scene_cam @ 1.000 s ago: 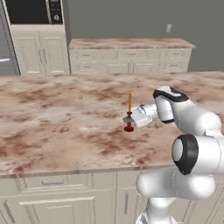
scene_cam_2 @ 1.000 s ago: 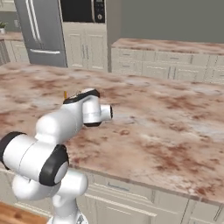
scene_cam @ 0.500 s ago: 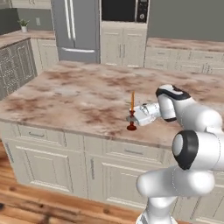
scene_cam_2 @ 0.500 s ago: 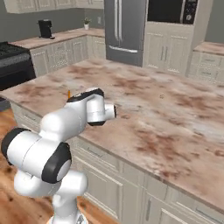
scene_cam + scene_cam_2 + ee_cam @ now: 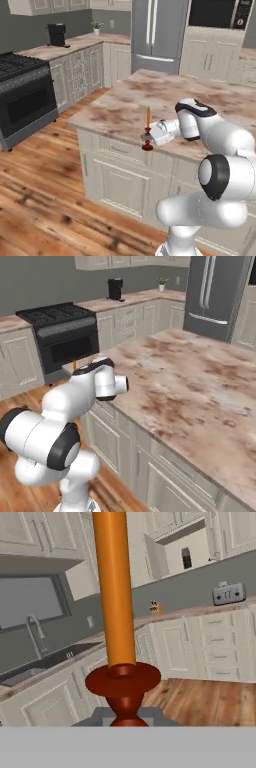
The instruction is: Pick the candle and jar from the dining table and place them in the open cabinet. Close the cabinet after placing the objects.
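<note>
One marble dining table (image 5: 125, 107), wooden floor (image 5: 40, 195), stove (image 5: 25, 95)

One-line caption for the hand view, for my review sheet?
Gripper holds the orange candle upright by its holder, facing an open wall cabinet across the kitchen.

Candle (image 5: 147, 128) held upright past table (image 5: 120, 107) edge, over bare floor (image 5: 45, 200). Open air to left of it; stove (image 5: 25, 92) well apart. Ahead in hand view: cabinet (image 5: 182, 552) door ajar, jar (image 5: 186, 558) on shelf; toaster (image 5: 228, 592) on counter beneath.
</note>
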